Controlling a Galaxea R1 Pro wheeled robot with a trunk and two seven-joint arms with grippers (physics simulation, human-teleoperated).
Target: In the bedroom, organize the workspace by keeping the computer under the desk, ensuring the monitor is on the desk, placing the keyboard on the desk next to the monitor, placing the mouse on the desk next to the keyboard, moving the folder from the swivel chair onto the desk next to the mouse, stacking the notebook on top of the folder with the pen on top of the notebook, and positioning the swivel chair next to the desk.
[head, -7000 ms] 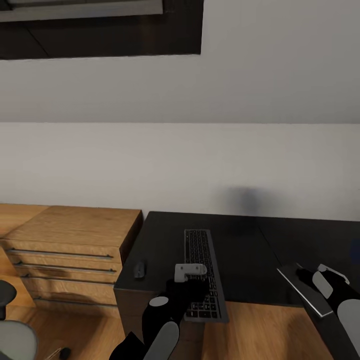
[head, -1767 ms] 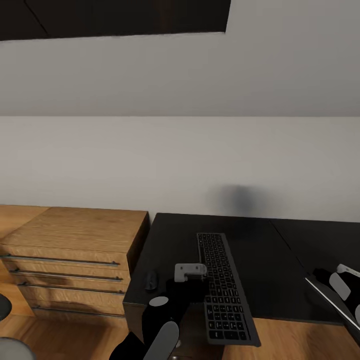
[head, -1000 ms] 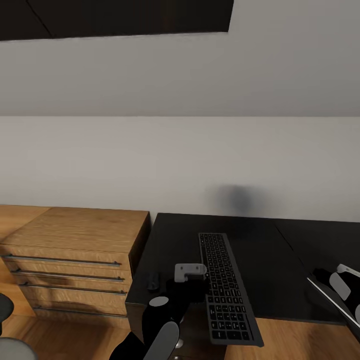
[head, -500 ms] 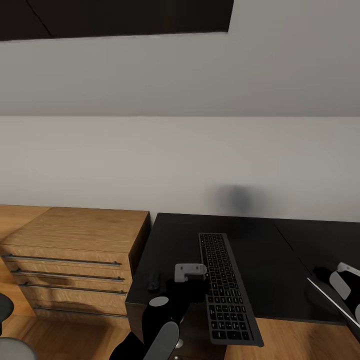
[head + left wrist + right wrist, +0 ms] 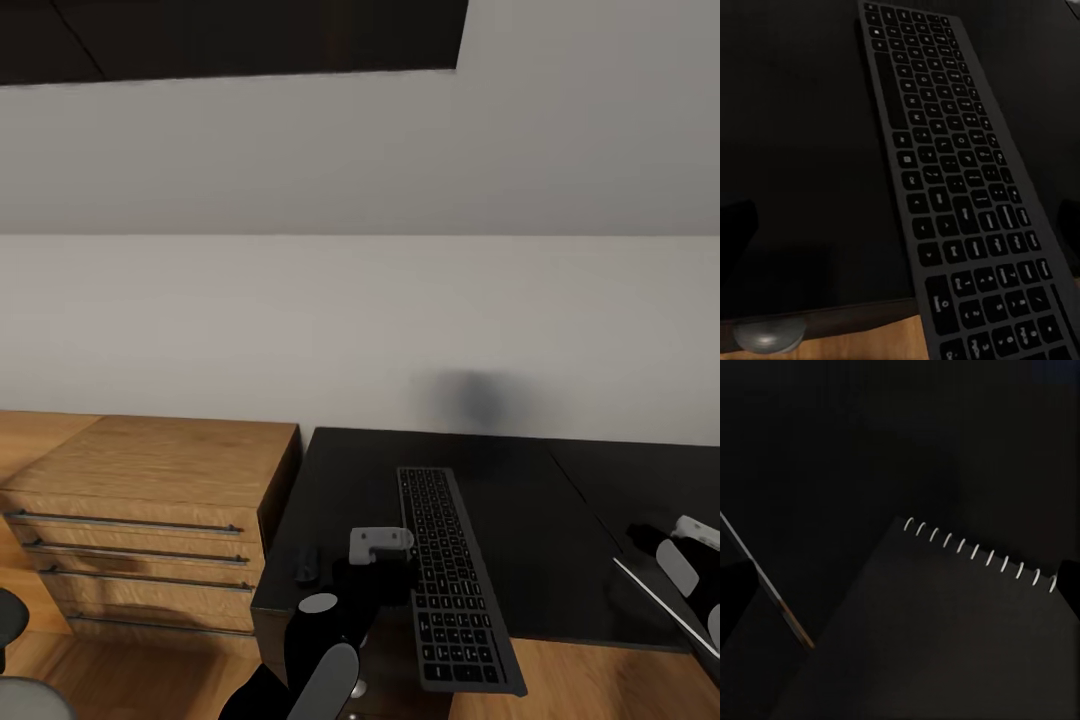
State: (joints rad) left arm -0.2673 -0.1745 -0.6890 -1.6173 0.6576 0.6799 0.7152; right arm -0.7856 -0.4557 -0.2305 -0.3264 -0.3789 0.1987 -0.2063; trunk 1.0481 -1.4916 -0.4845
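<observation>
The long dark keyboard (image 5: 450,570) lies lengthwise on the black desk (image 5: 540,500), its near end hanging past the front edge; it is also close up in the left wrist view (image 5: 952,187). My left gripper (image 5: 385,565) hovers open just left of the keyboard's near half. The small black mouse (image 5: 306,562) sits at the desk's front left corner. My right gripper (image 5: 685,548) is open at the right edge, above a black spiral-bound notebook (image 5: 967,622) and a thin flat sheet with a pale edge (image 5: 655,597) that may be the folder.
A light-wood chest (image 5: 150,480) with long bar handles stands against the desk's left side. Part of the grey swivel chair (image 5: 15,700) shows at the bottom-left corner. A white wall rises behind the desk. A round silver knob (image 5: 765,337) sits below the desk's front edge.
Since seven seconds ago the view has shifted and the keyboard's near end has swung right. In the last second only my right gripper has lifted slightly.
</observation>
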